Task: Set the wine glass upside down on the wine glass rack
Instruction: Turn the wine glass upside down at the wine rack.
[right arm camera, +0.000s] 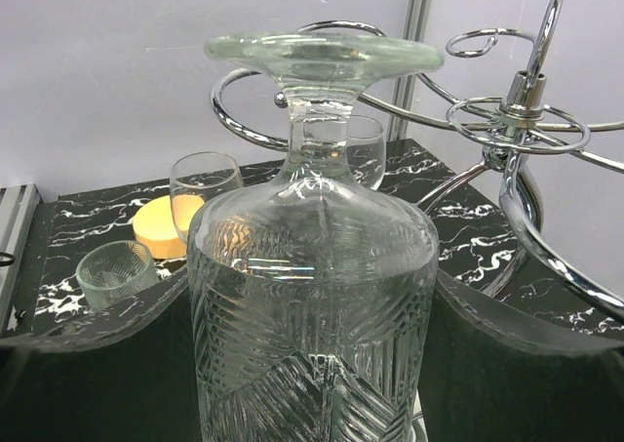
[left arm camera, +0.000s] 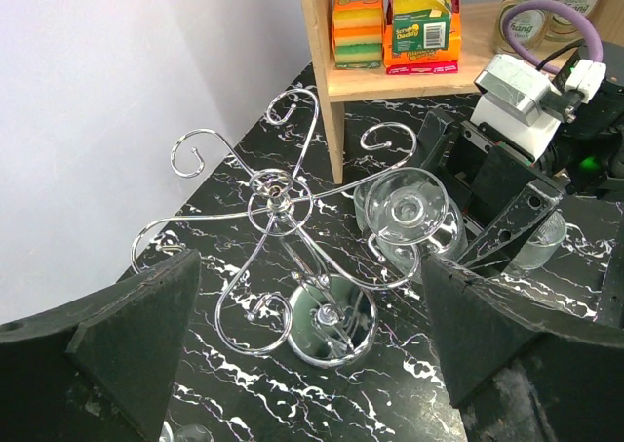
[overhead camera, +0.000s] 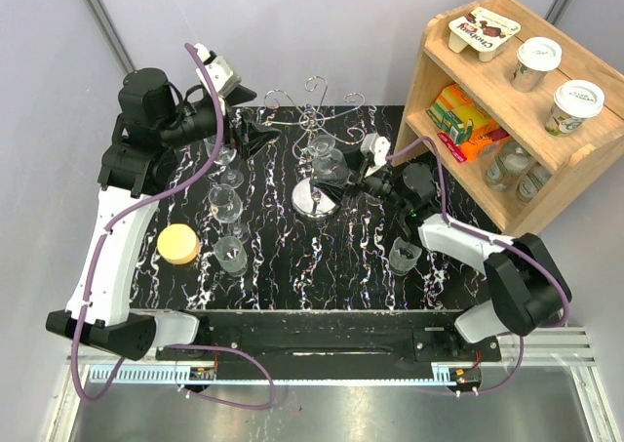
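The wine glass rack [overhead camera: 312, 110] is a chrome wire stand with curled arms and a round mirror base [left arm camera: 331, 323], at the middle back of the black marbled table. My right gripper [overhead camera: 331, 171] is shut on the bowl of a ribbed wine glass [right arm camera: 312, 296] and holds it upside down at the rack's right side. The glass's foot [right arm camera: 322, 50] sits just above one curled arm [right arm camera: 239, 105], with the stem at that loop. I cannot tell if the foot rests on it. My left gripper [left arm camera: 310, 266] is open and empty, raised above the rack's left side.
Two stemmed glasses [overhead camera: 226, 203] and a small tumbler [overhead camera: 231, 252] stand left of the rack, beside a yellow disc [overhead camera: 178, 244]. Another small glass [overhead camera: 405, 255] stands at front right. A wooden shelf [overhead camera: 507, 100] with cups, sponges and bottles stands at back right.
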Robot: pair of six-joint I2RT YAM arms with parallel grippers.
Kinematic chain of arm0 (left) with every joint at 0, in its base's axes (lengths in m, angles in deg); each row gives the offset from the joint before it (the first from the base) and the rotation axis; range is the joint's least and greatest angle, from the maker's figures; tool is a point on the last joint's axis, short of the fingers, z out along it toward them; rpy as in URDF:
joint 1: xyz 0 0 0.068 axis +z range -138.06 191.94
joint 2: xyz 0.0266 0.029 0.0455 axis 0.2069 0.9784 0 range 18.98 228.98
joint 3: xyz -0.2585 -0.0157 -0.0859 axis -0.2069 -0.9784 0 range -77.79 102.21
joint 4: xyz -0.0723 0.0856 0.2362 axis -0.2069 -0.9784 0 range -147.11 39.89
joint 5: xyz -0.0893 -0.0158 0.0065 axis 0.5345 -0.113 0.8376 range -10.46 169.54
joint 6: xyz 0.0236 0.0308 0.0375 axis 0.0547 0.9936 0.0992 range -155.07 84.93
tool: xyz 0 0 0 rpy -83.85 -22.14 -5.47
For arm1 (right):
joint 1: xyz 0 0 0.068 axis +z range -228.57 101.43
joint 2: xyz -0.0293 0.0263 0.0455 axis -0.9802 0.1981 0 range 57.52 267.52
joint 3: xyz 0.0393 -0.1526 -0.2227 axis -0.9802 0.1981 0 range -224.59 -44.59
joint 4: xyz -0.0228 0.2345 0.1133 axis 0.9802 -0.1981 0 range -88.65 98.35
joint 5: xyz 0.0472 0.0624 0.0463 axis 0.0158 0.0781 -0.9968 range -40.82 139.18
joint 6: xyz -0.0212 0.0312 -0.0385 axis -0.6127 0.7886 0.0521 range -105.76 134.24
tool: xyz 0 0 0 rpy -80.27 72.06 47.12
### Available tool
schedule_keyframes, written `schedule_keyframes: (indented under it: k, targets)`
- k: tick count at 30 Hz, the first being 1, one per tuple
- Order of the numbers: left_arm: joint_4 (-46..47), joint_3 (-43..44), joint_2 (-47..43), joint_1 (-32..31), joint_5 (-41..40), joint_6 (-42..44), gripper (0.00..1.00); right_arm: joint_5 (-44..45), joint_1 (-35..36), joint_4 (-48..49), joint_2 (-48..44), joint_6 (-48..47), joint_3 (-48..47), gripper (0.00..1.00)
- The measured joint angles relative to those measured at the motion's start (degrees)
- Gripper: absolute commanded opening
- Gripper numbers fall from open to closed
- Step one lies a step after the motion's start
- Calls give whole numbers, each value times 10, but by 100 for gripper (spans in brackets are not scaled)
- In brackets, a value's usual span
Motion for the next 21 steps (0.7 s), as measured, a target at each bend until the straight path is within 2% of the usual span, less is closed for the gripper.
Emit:
schedule_keyframes:
  k: [8, 21]
  targets:
    - [0, 0, 3, 0, 0, 2, 99, 2, 0, 54, 33, 3, 0, 0]
    - [1, -11, 21, 0, -4, 15, 99, 5, 0, 61, 69, 44, -21, 0]
